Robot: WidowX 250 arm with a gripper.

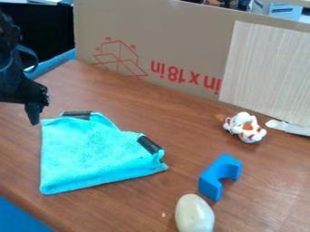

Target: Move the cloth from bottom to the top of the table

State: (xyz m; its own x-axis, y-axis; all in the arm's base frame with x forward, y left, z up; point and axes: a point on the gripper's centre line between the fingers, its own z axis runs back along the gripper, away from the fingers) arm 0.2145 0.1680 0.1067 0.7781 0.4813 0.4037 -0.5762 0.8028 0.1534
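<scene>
The gripper point(35, 111) hangs at the left side of the view, just above and left of the cloth's upper left corner, pointing down. A turquoise cloth point(97, 152) lies folded on the left half of the brown wooden table point(145, 213), with dark strips at its top edge and at its right corner. The cloth lies flat, and the gripper appears apart from it.
A blue arch-shaped block point(220, 176) lies right of the cloth, with a pale egg-shaped object point(194, 214) below it. A white and brown toy point(245, 128) sits farther back. Along the table's rear stands a cardboard panel point(176, 41) with a light wood-patterned board point(266, 72).
</scene>
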